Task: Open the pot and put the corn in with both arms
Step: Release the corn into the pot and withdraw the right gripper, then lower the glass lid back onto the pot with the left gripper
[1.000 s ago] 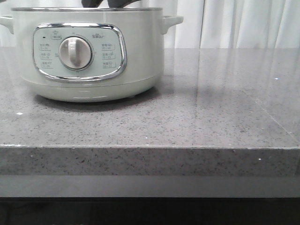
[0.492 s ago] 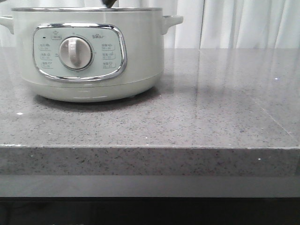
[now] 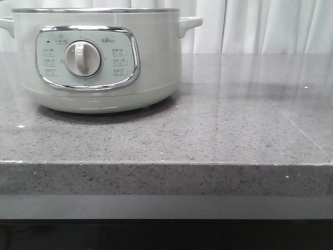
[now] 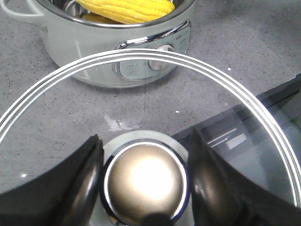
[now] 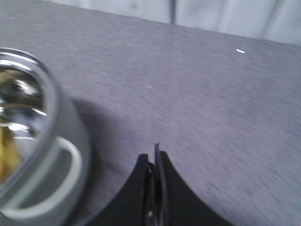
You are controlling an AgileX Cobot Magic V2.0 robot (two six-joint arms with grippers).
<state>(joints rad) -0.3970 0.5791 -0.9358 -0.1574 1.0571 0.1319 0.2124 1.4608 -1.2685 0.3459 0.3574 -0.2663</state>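
Corn in the open pot, lid held clear by the left arm.

The left gripper (image 4: 143,181) has its 2 fingers (image 4: 84,181) clamped on the knob (image 4: 145,182) of the glass lid (image 4: 225,89). The pot (image 4: 94,40) stands ahead of and below that hand, with the corn (image 4: 129,9) lying crosswise inside. The right gripper (image 5: 153,188), empty with fingers pressed together, hangs beside the pot's handle (image 5: 51,188). Likely next: lowering the lid over the rim.
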